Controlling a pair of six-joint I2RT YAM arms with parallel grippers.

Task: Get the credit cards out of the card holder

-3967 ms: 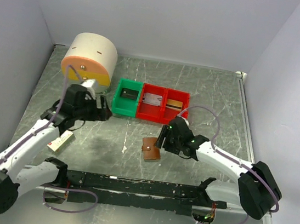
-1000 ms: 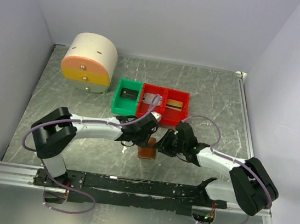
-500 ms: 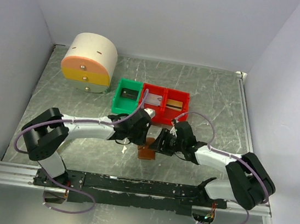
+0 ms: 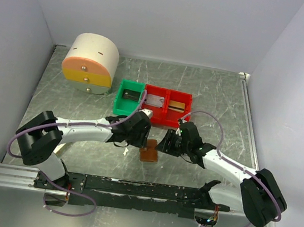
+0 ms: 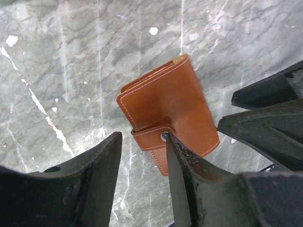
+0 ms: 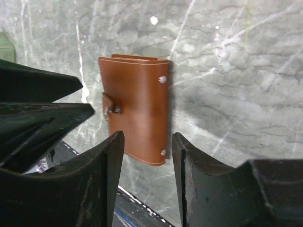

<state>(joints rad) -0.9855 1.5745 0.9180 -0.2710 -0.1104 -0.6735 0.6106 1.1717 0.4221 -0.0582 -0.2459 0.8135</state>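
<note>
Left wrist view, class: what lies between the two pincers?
The closed brown card holder lies flat on the table between the left pincer and the right pincer, clearest in the left wrist view.

The overhead camera looks down on the whole table, while both wrist cameras peer closely at the card holder from opposite sides.

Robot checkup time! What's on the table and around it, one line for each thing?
Surface: grey marbled table, white scuffs.
Job's things: card holder lies shut, tab unsnapped; no cards seen.
Clutter: drawer box, green bin, red bins at the back.
Grippers: left gripper and right gripper open, on either side of the card holder, not gripping it.
Cables: purple cables loop along both arms.
Surroundings: plain white walls.
</note>
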